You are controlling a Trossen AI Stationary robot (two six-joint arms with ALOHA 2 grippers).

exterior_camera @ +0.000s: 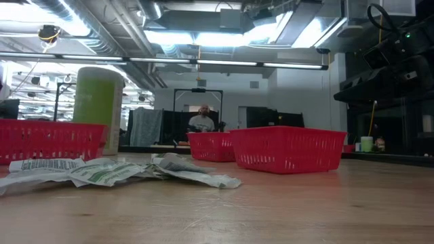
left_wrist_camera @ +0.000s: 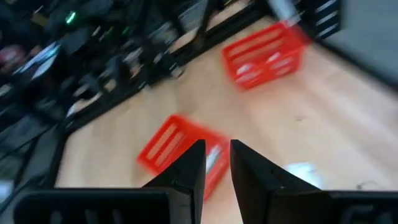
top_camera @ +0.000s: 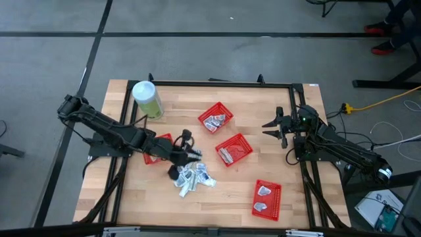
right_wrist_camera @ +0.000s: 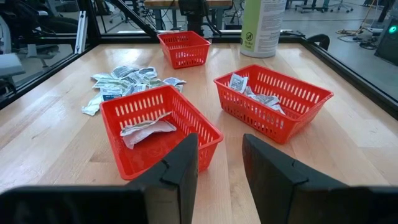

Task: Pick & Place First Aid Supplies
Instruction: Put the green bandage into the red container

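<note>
A pale wooden tabletop [top_camera: 223, 191] in a dark metal frame stands on grey floor; behind it is a workshop room where a person [exterior_camera: 201, 120] sits. The pile of packets [top_camera: 193, 178] lies near the front, left of centre, with more packets in all four red baskets [top_camera: 235, 149]. The left claw [top_camera: 192, 153] is high above the pile, fingers slightly apart and empty. The right claw [top_camera: 271, 126] waits spread at the right edge.
</note>
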